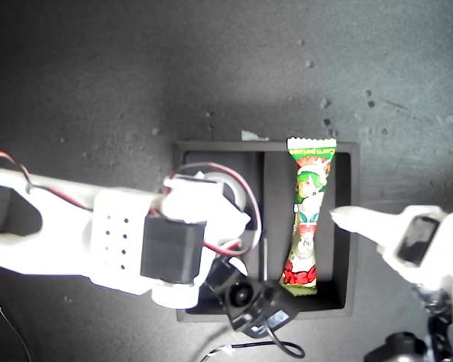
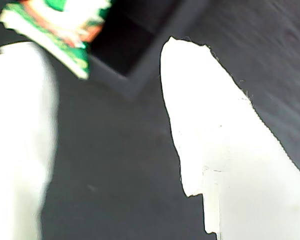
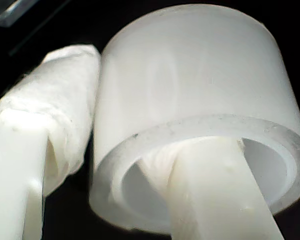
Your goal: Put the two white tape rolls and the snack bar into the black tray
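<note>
A white tape roll [image 3: 195, 115] is clamped by the second pincer [image 3: 140, 170], one finger through its hole, over the black tray [image 1: 347, 226]. The snack bar [image 1: 308, 215] lies in the tray's long compartment. The first pincer [image 2: 110, 135] is held apart over the counter [image 1: 211, 60], just beside the tray.

We're looking down on a dark grey, kinda grainy tabletop [image 1: 98, 68] with little specks scattered over it. Light's brightest toward the upper right, and the other corners go dimmer.
</note>
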Controlling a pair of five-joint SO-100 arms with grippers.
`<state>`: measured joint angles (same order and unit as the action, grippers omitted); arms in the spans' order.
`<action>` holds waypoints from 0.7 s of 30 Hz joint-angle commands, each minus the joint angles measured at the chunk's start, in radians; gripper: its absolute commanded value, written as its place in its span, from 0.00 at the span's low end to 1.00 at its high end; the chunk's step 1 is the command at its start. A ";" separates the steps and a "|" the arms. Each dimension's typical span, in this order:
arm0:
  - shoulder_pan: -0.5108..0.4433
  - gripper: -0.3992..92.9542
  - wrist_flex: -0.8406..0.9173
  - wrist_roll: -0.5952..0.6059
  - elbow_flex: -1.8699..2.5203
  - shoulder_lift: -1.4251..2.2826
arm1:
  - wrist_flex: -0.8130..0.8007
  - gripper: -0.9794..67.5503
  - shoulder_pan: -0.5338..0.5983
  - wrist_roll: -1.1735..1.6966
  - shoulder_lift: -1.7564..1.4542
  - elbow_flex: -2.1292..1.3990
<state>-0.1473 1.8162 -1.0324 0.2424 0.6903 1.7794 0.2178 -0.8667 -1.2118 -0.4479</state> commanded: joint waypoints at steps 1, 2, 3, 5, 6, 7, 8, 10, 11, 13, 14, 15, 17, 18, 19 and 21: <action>0.017 0.16 0.017 0.015 -0.081 0.003 | 0.021 0.05 0.038 -0.014 -0.020 0.209; 0.021 0.16 0.017 0.020 -0.081 0.008 | 0.021 0.04 0.048 -0.012 -0.020 0.227; 0.025 0.16 0.017 0.026 -0.081 0.017 | 0.021 0.04 0.054 -0.014 -0.020 0.235; 0.032 0.16 0.017 0.034 -0.080 0.041 | 0.021 0.01 0.060 -0.028 -0.020 0.238; 0.038 0.16 0.017 0.040 -0.072 0.064 | 0.021 0.01 0.060 -0.041 -0.020 0.235; 0.046 0.15 0.017 0.043 -0.046 0.101 | 0.021 0.01 0.057 -0.058 -0.020 0.232; 0.057 0.13 0.017 0.044 -0.006 0.152 | 0.023 0.01 0.052 -0.081 -0.026 0.229; 0.081 0.06 0.018 0.028 0.120 0.298 | 0.023 0.01 0.034 -0.164 -0.081 0.167; 0.097 0.02 0.018 0.006 0.202 0.393 | 0.023 0.01 0.020 -0.210 -0.124 0.115; 0.126 0.01 0.018 -0.028 0.376 0.595 | 0.023 0.01 -0.012 -0.299 -0.238 -0.017; 0.140 0.01 0.018 -0.041 0.462 0.701 | 0.021 0.01 -0.028 -0.331 -0.299 -0.086; 0.155 0.01 0.017 -0.063 0.551 0.811 | 0.021 0.01 -0.044 -0.356 -0.364 -0.158; 0.184 0.01 0.009 -0.100 0.753 1.045 | 0.020 0.01 -0.074 -0.391 -0.497 -0.308; 0.193 0.02 -0.014 -0.123 0.874 1.175 | 0.020 0.01 -0.084 -0.397 -0.557 -0.382; 0.193 0.03 -0.072 -0.143 1.032 1.327 | 0.014 0.01 -0.097 -0.403 -0.620 -0.466; 0.181 0.01 -0.242 -0.155 1.361 1.635 | -0.046 0.01 -0.121 -0.400 -0.765 -0.689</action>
<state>0.0368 1.7503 -1.1505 1.1474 1.8009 1.7886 0.1335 -1.2502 -1.8147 -0.8759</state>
